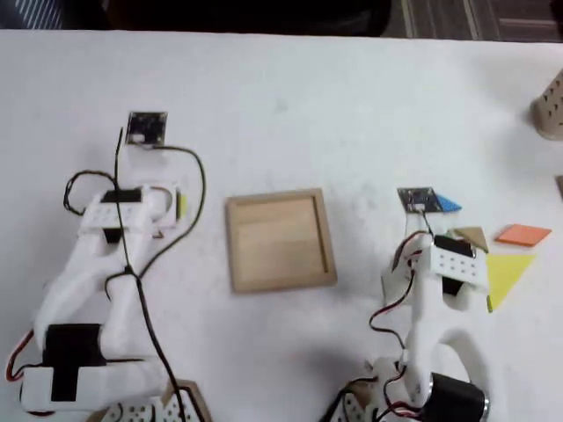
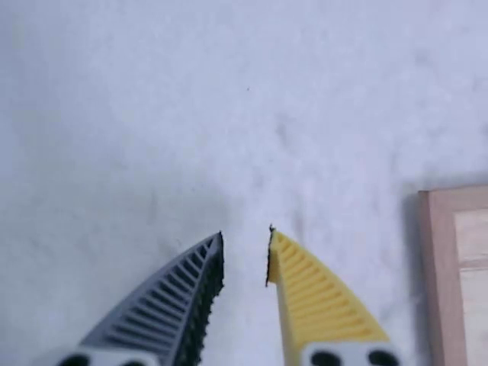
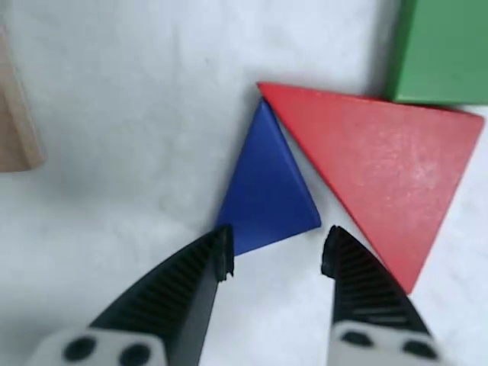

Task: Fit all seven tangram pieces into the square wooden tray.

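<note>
right gripper (image 3: 276, 255) jaws open over near edge of blue triangle (image 3: 267, 191), red triangle (image 3: 381, 168) touching it, green piece (image 3: 442, 49) beyond, all right of tray (image 1: 233, 246), well apart. left gripper (image 2: 245, 255) jaws slightly apart, just left of tray. Blue piece likely light, stiff, flat, slick paint: pinch low across its side edges

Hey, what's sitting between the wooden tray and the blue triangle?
Nothing. The right wrist view shows bare white table from the wooden tray to the blue triangle.
</note>
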{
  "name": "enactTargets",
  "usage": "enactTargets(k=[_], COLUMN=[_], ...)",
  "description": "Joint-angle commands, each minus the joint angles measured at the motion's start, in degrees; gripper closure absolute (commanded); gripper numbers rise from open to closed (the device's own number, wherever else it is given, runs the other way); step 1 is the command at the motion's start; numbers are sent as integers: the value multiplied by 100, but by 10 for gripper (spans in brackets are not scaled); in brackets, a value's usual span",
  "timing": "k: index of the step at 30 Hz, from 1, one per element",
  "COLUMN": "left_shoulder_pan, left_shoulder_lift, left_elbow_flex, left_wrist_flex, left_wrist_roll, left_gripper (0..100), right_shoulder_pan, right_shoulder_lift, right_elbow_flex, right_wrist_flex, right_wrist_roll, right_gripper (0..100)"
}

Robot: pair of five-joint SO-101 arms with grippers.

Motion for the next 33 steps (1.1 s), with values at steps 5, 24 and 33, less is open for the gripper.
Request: enactTargets(k=[5,24,33], left_shoulder_pan=[-40,-40,-40], left_shoulder_lift=[-40,-31,-31], left_elbow_flex=[-237,-237,-237], left_wrist_flex=[-62,-62,-62], left_wrist_roll=[-18,-44,-44], left_gripper=[864,864,864], right_shoulder_pan=[-365,-470,-558], right_shoulder_lift=[13,22,31], right_elbow_flex=[-9,-141,-167], right_wrist_flex=[-101,-321,-558], right_wrist_roll=[-237,-782,-826], right_gripper=[807,807,806])
